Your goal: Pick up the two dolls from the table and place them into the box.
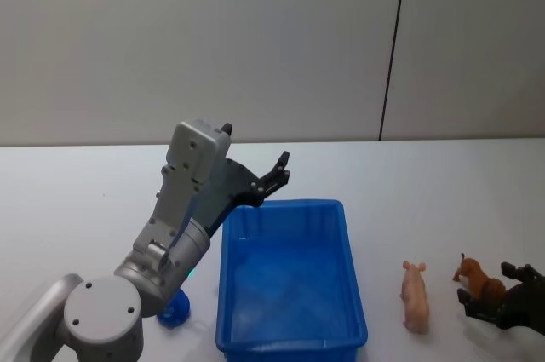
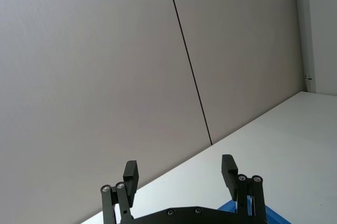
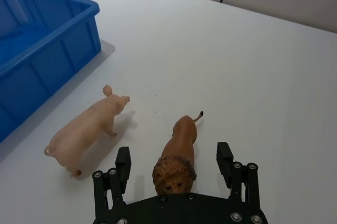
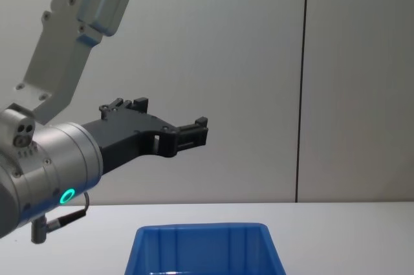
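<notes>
You have the right gripper [image 3: 174, 151] fingers wide, lion [image 3: 181, 134] head between them; pig [image 3: 87, 132] at its 9 o'clock; left gripper [image 2: 179, 166] wide, raised over the box [image 1: 289, 205].

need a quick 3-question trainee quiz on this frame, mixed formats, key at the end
1. True or false: the left gripper, raised above the box, holds a doll.
2. The open fingers of the right gripper flank: A. the lion B. the box rim C. nothing
3. Fill in: the pig stands on the ___, between box and lion.
Key: 1 false, its fingers are open and empty; 2 A; 3 table.
</notes>
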You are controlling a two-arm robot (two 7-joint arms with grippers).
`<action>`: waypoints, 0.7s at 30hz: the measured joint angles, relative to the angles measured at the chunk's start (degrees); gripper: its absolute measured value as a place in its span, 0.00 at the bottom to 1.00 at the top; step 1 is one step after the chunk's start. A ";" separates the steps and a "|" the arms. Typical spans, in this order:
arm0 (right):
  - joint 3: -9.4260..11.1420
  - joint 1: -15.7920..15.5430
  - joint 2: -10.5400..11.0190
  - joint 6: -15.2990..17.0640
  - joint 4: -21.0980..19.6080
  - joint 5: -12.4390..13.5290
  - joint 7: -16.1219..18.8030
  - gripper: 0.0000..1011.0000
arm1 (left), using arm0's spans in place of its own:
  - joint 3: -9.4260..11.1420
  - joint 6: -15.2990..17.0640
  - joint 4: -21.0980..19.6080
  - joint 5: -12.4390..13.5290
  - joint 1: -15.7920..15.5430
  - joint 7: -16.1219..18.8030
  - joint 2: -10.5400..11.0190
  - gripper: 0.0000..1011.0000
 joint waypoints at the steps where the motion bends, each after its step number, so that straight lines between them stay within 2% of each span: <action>1: -0.11 0.21 -0.07 0.19 0.28 -0.21 0.25 0.99 | 0.00 0.00 0.00 0.00 0.00 0.00 0.00 0.99; 5: -0.28 0.68 -0.21 0.50 0.85 -0.55 0.73 0.99 | 0.00 0.00 0.00 0.00 0.00 0.00 0.00 0.99; 8: -0.42 1.15 -0.34 0.84 1.43 -0.78 1.18 0.92 | 0.00 0.00 0.00 0.00 0.00 0.00 0.00 0.99; 17: -0.53 1.93 -0.48 1.18 2.01 -0.83 1.47 0.68 | 0.00 0.00 0.00 0.00 0.00 -0.01 0.00 0.99; 18: -0.53 1.93 -0.48 1.18 2.01 -0.83 1.47 0.62 | 0.00 0.00 0.00 0.00 0.00 -0.01 0.00 0.99; 21: -0.53 2.05 -0.48 0.92 2.00 -0.83 1.42 0.57 | 0.00 0.00 0.00 0.00 0.00 0.00 0.00 0.99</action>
